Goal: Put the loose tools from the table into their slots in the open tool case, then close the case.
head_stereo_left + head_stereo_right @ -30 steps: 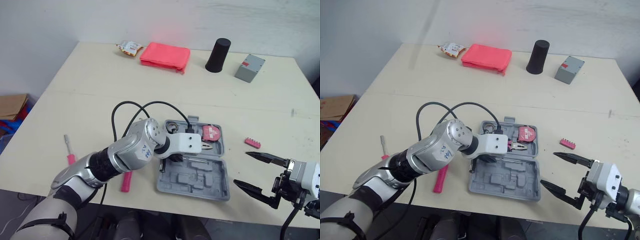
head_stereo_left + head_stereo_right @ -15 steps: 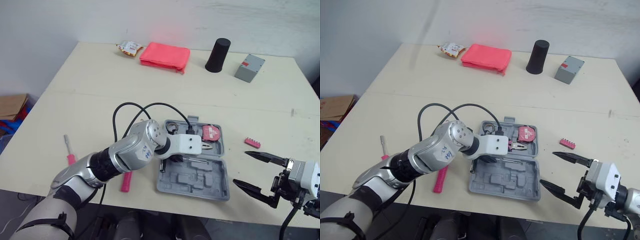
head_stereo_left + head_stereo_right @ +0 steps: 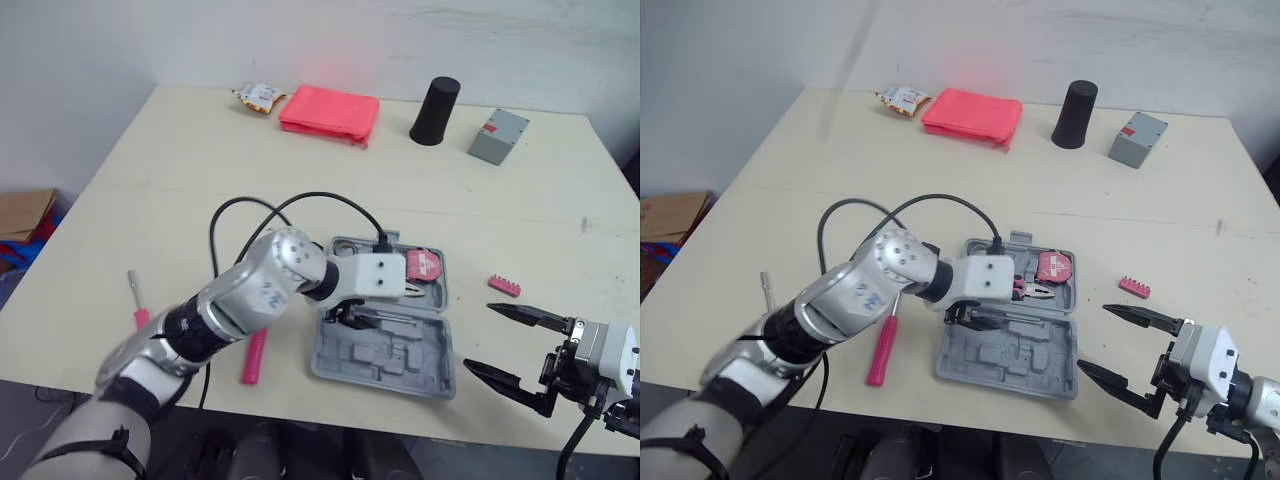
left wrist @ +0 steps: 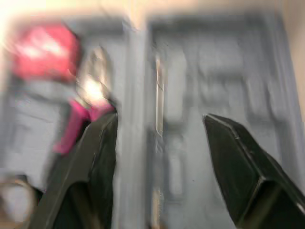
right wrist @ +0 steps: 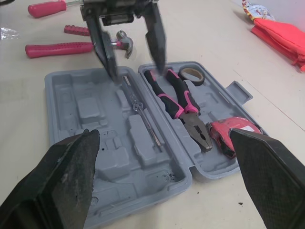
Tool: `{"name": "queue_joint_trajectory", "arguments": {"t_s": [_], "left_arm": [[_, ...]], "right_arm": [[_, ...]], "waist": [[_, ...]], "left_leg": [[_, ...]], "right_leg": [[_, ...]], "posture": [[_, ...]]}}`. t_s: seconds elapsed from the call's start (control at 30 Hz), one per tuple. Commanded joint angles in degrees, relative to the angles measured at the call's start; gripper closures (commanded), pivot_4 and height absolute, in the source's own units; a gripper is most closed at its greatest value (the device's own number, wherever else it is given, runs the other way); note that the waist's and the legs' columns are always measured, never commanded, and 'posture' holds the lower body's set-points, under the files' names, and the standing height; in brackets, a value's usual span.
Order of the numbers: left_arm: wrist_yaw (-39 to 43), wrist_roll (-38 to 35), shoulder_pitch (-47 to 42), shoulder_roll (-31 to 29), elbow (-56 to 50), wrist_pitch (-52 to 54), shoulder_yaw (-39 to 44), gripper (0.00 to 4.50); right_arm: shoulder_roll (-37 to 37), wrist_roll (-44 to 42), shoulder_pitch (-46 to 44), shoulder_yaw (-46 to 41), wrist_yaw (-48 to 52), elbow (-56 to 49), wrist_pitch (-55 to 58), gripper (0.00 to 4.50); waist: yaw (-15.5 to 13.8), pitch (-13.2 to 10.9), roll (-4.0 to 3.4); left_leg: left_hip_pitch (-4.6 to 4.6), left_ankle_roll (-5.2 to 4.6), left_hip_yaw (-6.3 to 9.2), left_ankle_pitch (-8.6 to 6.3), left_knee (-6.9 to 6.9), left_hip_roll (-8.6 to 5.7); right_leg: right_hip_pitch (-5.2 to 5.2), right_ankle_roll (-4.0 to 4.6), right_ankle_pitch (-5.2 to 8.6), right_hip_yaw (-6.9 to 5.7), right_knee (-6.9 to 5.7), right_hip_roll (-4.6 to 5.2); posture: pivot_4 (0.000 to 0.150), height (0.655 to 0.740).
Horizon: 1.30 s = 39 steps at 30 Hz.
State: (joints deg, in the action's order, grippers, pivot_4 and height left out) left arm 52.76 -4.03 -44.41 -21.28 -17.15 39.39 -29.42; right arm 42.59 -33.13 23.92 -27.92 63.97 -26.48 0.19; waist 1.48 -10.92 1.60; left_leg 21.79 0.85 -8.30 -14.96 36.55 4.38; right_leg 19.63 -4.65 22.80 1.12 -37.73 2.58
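The grey tool case (image 3: 420, 372) lies open near the table's front edge. A red tape measure (image 3: 421, 265), pink-handled pliers (image 5: 177, 98) and a tape roll (image 5: 192, 74) sit in its far half. My left gripper (image 3: 352, 314) hovers open over the case's middle, close to the hinge, holding nothing. Left of the case lie a pink-handled hammer (image 3: 253, 357) and a pink screwdriver (image 3: 138, 300). A pink bit holder (image 3: 504, 286) lies to the case's right. My right gripper (image 3: 478, 337) stands open and unladen off the case's right front corner.
At the table's back stand a red pouch (image 3: 330, 110), a snack packet (image 3: 258, 95), a black cylinder (image 3: 435, 110) and a grey box (image 3: 498, 135). A black cable (image 3: 290, 205) loops above my left arm. A second pink ridged strip (image 5: 76, 30) lies near the hammer.
My left arm has swung its elbow outward and the wrist has risen slightly over the case. The right gripper has stayed where it was.
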Motion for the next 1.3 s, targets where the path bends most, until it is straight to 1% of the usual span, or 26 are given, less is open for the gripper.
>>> {"name": "queue_joint_trajectory", "arguments": {"t_s": [0.03, 0.1, 0.17, 0.2, 0.4, 0.53, 0.63, 0.83, 0.93, 1.03, 1.17, 1.3], "left_arm": [[-0.96, -1.92, 3.32, 0.11, 2.81, -14.75, 6.26, 2.54], [-0.63, -3.84, 5.27, 0.73, 4.53, -18.34, 8.77, 3.45], [-0.23, -5.77, 7.08, 1.97, 6.01, -19.44, 9.92, 4.38], [-0.34, -6.04, 8.14, 2.89, 7.36, -20.30, 9.77, 4.48], [-0.83, -2.82, 12.69, 6.34, 17.50, -28.98, 6.36, 4.48], [-1.41, 0.64, 12.99, 7.05, 21.67, -33.59, 4.39, 4.48], [-2.12, 1.97, 12.96, 7.38, 23.70, -33.68, 4.18, 4.48], [-0.95, 3.48, 13.87, 6.03, 24.30, -33.42, 3.60, 4.48], [-1.28, 3.95, 14.43, 6.04, 24.31, -32.69, 3.46, 4.48], [-2.56, 5.98, 14.26, 5.86, 24.51, -29.32, 2.66, 4.48], [-2.04, 7.85, 14.57, 5.13, 23.26, -21.41, 0.14, 4.48], [-1.75, 11.31, 14.57, 3.87, 23.22, -14.52, -4.10, 4.48]], "right_arm": [[0.36, -0.57, -0.29, -1.19, 0.36, -0.28, -0.32, 0.00], [0.25, -0.67, -0.08, -1.83, 0.53, -0.09, -0.47, 0.00], [0.15, -0.51, 0.07, -2.39, 0.68, 0.41, -0.92, 0.00], [0.02, -0.40, 0.13, -2.47, 0.70, 0.68, -1.19, 0.00], [-1.03, 0.16, 0.28, -2.01, 0.40, 1.94, -2.62, 0.00], [-1.14, 0.43, 0.43, -2.16, 0.45, 2.45, -3.29, 0.00], [-0.87, 0.38, 0.22, -2.47, 0.59, 3.21, -3.87, 0.00], [-0.68, 0.59, -0.23, -2.16, 0.44, 3.67, -4.36, 0.00], [-0.83, 0.68, -0.66, -1.63, -0.01, 3.36, -4.31, 0.00], [-0.83, 0.72, -0.63, -1.52, -0.10, 3.21, -4.30, 0.00], [-0.83, 0.80, -0.63, -1.62, -0.15, 3.40, -4.44, 0.00], [-0.88, 1.01, -0.89, -1.37, -0.33, 3.66, -4.55, 0.00]], "waist": [[0.05, 0.00, 0.00], [0.06, 0.00, 0.00], [0.02, 0.00, -0.01], [0.00, 0.00, 0.00], [-0.05, 0.00, 0.00], [0.10, 0.00, 0.00], [0.09, 0.00, 0.00], [0.07, 0.00, 0.00], [0.09, 0.00, 0.00], [0.07, 0.00, 0.00], [0.07, 0.07, 0.01], [0.08, 0.42, 0.02]], "left_leg": [[0.00, 0.00, 0.00, 0.00, 0.05, 0.02], [-0.04, 0.00, -0.01, 0.00, 0.06, 0.01], [-0.12, 0.00, -0.02, -0.02, 0.05, 0.01], [-0.14, -0.02, -0.03, -0.03, 0.03, 0.00], [-0.16, -0.05, -0.08, -0.07, 0.03, -0.02], [-0.17, -0.03, -0.08, -0.08, 0.03, -0.01], [-0.19, -0.02, -0.11, -0.09, 0.02, 0.00], [-0.21, -0.02, -0.11, -0.10, -0.03, 0.01], [-0.23, -0.02, -0.12, -0.10, -0.03, 0.01], [-0.25, -0.02, -0.12, -0.10, -0.03, 0.01], [-0.37, -0.03, -0.12, -0.11, -0.03, 0.01], [-0.62, -0.02, -0.12, -0.20, -0.14, 0.01]], "right_leg": [[0.00, 0.00, 0.00, 0.00, -0.04, -0.01], [-0.02, 0.00, 0.00, 0.01, -0.08, -0.02], [-0.10, 0.00, 0.00, 0.01, -0.07, -0.02], [-0.15, 0.00, 0.00, 0.01, -0.04, -0.01], [-0.16, -0.01, 0.00, 0.05, 0.00, -0.01], [-0.13, -0.01, 0.00, 0.07, -0.02, -0.04], [-0.14, -0.01, 0.00, 0.11, -0.02, -0.04], [-0.14, 0.00, 0.00, 0.11, -0.01, -0.03], [-0.16, 0.00, 0.00, 0.12, -0.01, -0.03], [-0.19, 0.00, 0.00, 0.12, -0.01, -0.03], [-0.32, 0.00, 0.00, 0.12, 0.00, -0.01], [-0.59, 0.00, 0.00, 0.12, 0.15, -0.02]], "posture": [[0.150, 0.7400], [0.150, 0.7400], [0.150, 0.7400], [0.150, 0.7400], [0.150, 0.7400], [0.150, 0.7400], [0.150, 0.7400], [0.150, 0.7400], [0.150, 0.7400], [0.150, 0.7400], [0.150, 0.7400], [0.150, 0.7400]]}}
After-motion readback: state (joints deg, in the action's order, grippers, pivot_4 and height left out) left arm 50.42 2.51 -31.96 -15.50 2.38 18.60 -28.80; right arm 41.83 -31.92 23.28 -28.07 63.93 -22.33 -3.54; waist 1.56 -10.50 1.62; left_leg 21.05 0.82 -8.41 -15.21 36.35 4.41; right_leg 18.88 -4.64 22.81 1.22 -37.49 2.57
